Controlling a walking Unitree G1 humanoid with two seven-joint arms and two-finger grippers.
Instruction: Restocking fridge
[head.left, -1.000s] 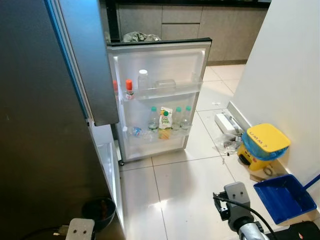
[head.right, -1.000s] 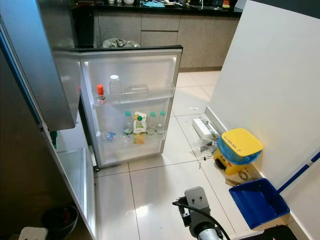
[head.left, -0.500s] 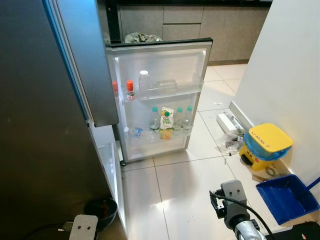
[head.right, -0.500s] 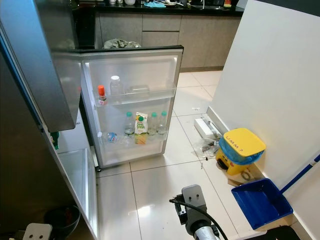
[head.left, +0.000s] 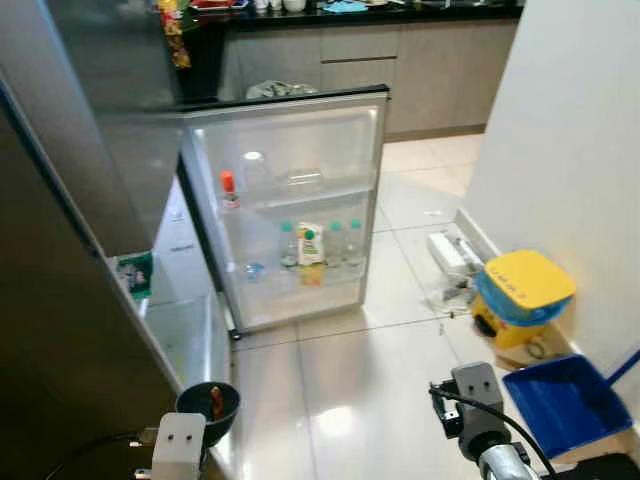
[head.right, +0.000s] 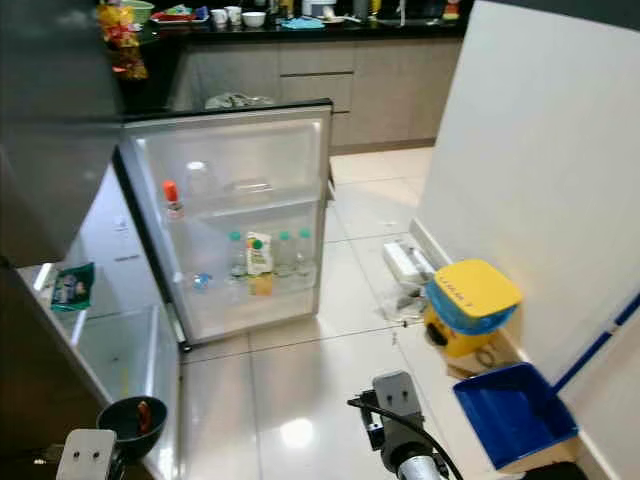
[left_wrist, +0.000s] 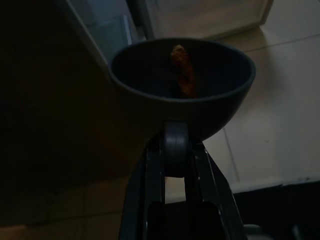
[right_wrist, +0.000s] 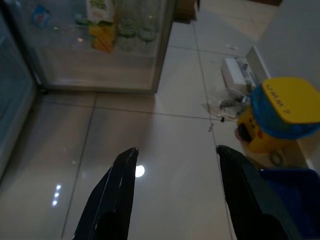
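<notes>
The open white fridge door (head.left: 290, 200) stands ahead over the glossy tiled floor (head.left: 350, 400), its 2 shelves holding a red-capped bottle (head.left: 229, 189), a green-and-white carton (head.left: 309, 245) and clear bottles, while a yellow-lidded bin (head.left: 522, 298) and a blue dustpan (head.left: 565, 400) sit along the white wall on the right. The left end effector (left_wrist: 175, 150) is clenched on the handle of a dark round bowl (left_wrist: 182, 85) with an orange-brown piece of food (left_wrist: 182, 70) inside, held low beside the open fridge compartment. The right end effector (right_wrist: 175, 190) hangs released above the bare floor, well apart from the bowl.
</notes>
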